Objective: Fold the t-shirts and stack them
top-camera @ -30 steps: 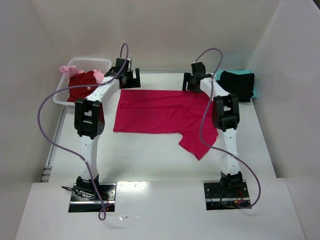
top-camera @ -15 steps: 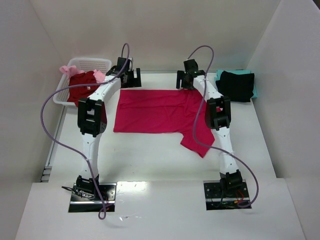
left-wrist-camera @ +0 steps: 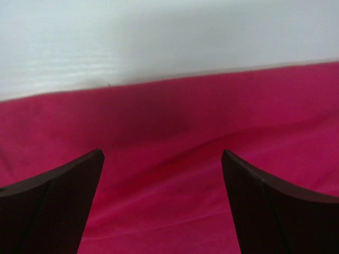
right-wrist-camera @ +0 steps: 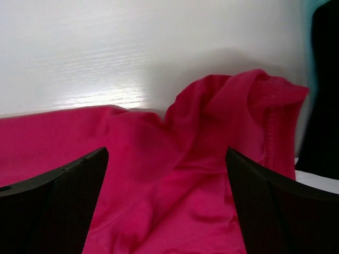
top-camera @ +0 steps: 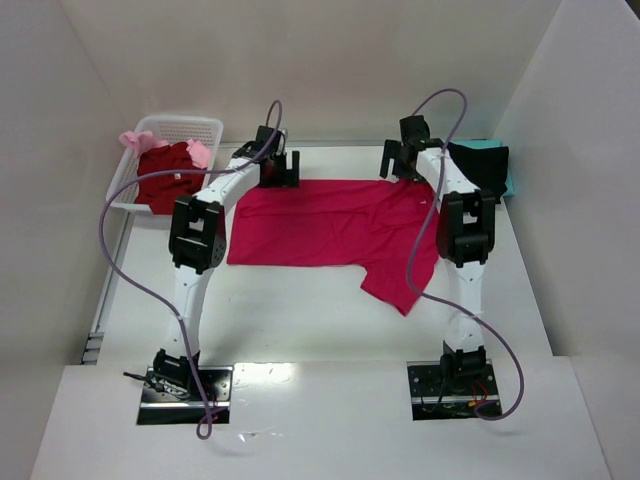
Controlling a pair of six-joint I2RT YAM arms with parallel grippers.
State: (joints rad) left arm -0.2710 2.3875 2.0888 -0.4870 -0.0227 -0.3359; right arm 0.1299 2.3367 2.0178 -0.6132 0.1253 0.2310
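Observation:
A bright crimson-pink t-shirt lies spread across the middle of the table, one sleeve trailing toward the near right. My left gripper hovers over its far left edge, open, with only flat cloth between the fingers. At the far right corner my right gripper is also open, above a bunched-up fold of the same shirt. Neither holds anything. A black t-shirt rests on a teal one at the far right. Dark red and pale pink t-shirts fill the basket.
The white lattice basket stands at the far left by the side wall. White walls close in the table on three sides. In the right wrist view the black shirt lies just right of the bunched fold. Purple cables loop over both arms.
My left gripper has moved right and nearer, onto the shirt's far edge. My right gripper swung left, then back right, and its jaws have spread wider.

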